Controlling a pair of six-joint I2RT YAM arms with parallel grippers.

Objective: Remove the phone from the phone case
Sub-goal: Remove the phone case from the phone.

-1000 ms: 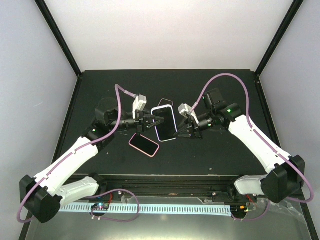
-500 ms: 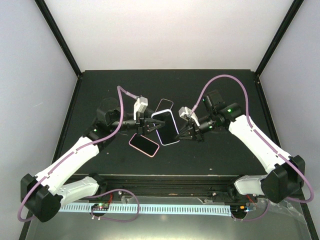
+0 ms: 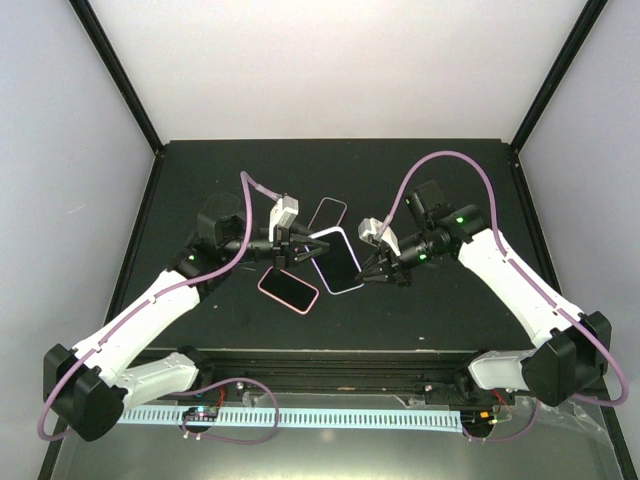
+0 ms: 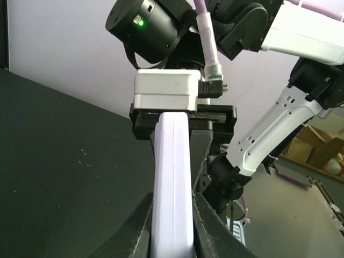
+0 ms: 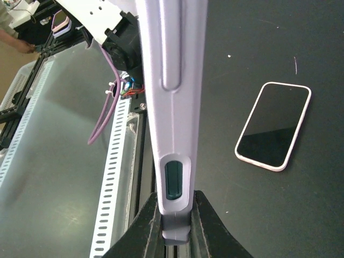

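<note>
A phone in a lavender case (image 3: 337,260) is held above the black table between both arms, screen up. My left gripper (image 3: 293,252) is shut on its left end. In the left wrist view the case's pale edge (image 4: 172,177) runs up from between the fingers (image 4: 141,226) of that gripper (image 4: 172,220). My right gripper (image 3: 372,270) is shut on the right end. In the right wrist view the case's side (image 5: 172,80), with a dark button in a cutout, sits between that gripper's (image 5: 176,215) fingers (image 5: 149,220).
A pink-rimmed phone (image 3: 288,289) lies on the table just near-left of the held one, and it also shows in the right wrist view (image 5: 274,126). Another dark phone (image 3: 327,212) lies behind the held one. A slotted white rail (image 3: 330,416) runs along the table's near edge.
The held phone has turned anticlockwise and shifted slightly toward the near side. Both grippers moved with it and stayed shut on its ends.
</note>
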